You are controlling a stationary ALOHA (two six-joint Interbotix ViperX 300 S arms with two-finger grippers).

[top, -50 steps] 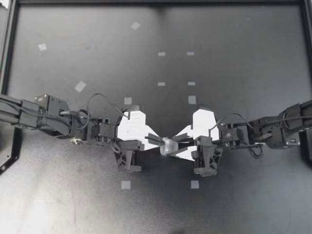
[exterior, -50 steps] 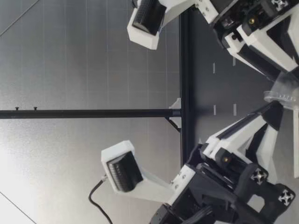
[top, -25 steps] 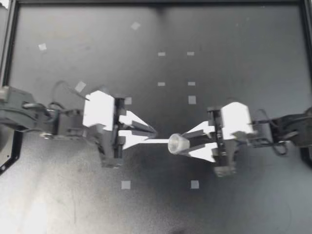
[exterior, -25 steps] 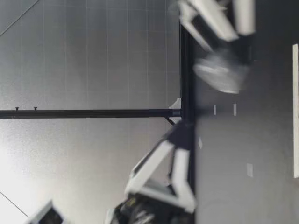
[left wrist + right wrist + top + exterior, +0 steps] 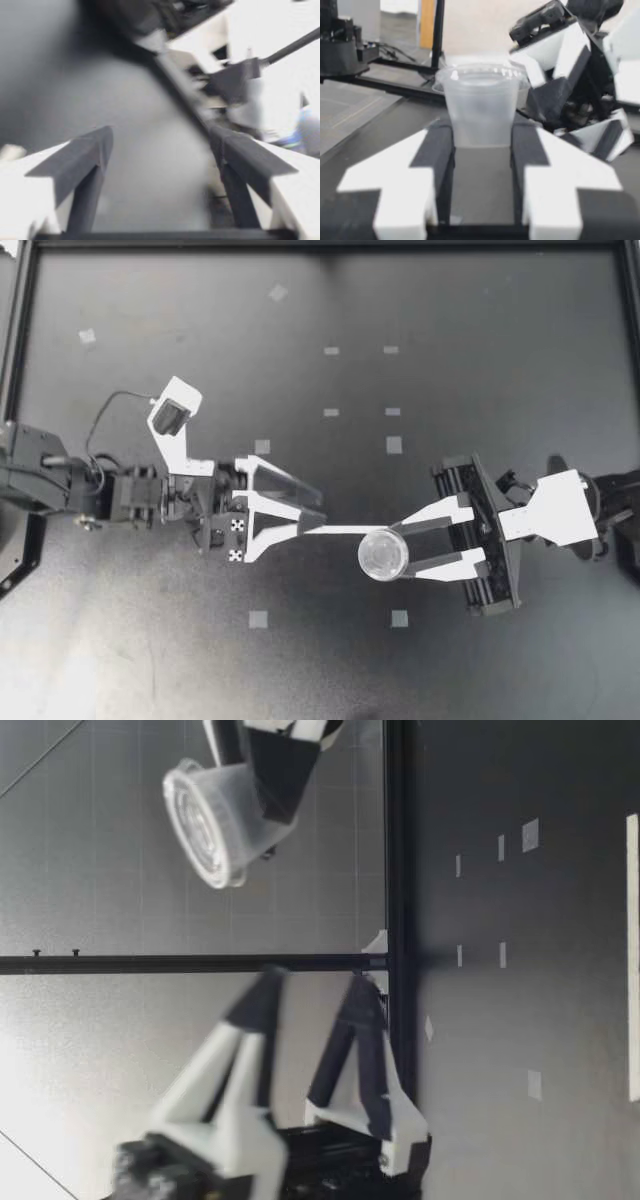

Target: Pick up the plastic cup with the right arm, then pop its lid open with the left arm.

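**Two claws and a cup above the bench.** The right claw (image 5: 397, 553) is clamped on a small clear plastic cup (image 5: 383, 555), which it holds over the middle of the matt black bench (image 5: 480, 330), well apart from every edge. The left claw (image 5: 320, 518) has its fingers spread with nothing between them, and its tips lie near the cup on the side toward the bench's left edge. In the right wrist view the dark fingers (image 5: 436, 150) press only the cup's (image 5: 481, 107) narrow lower part from two sides, so the wide rim stands free ahead of them. In the low view the cup (image 5: 222, 820) hangs high above the bench and is tilted, its mouth turned partly toward that camera. The left claw (image 5: 312, 982) is spread close beside it. The left wrist view shows the same spread fingers (image 5: 85, 155) but only blur ahead of them. Three hazards seem likely. First, the thin wall may buckle or squirt out of so low and narrow a grip, and from this height the cup would probably bounce or roll among the pale tape squares (image 5: 399, 618). Second, the tilt puts the cup's weight to one side of the pads, which favours slipping. Third, with the claws this close, a small misjudged approach could strike the rim or lock the fingers together and knock the cup loose.
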